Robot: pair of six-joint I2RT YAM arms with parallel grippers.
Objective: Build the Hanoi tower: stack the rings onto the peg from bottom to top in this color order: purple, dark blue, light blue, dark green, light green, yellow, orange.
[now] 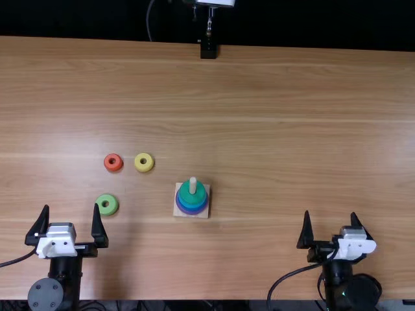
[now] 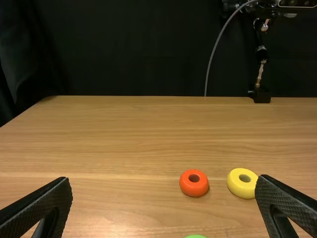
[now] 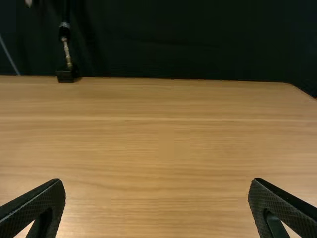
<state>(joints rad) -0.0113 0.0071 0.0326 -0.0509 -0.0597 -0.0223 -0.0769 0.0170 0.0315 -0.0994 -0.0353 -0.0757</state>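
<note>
The peg (image 1: 192, 185) rises from a pale square base (image 1: 202, 215) near the middle of the table, holding a purple ring (image 1: 192, 212), blue rings (image 1: 190, 206) and a dark green ring (image 1: 192, 195) on top. To its left lie the light green ring (image 1: 107, 205), yellow ring (image 1: 144, 162) and orange ring (image 1: 113, 162). My left gripper (image 1: 72, 222) is open near the light green ring, and my right gripper (image 1: 331, 227) is open, well right of the peg. The left wrist view has the left gripper (image 2: 164, 206), orange ring (image 2: 193, 183) and yellow ring (image 2: 241, 183); the right wrist view has the right gripper (image 3: 156, 206).
At the table's far edge stands a black stand foot (image 1: 208, 50) with a metal rod and a cable. A dark curtain hangs behind the table (image 1: 285, 84). Cables run beside both arms at the near edge.
</note>
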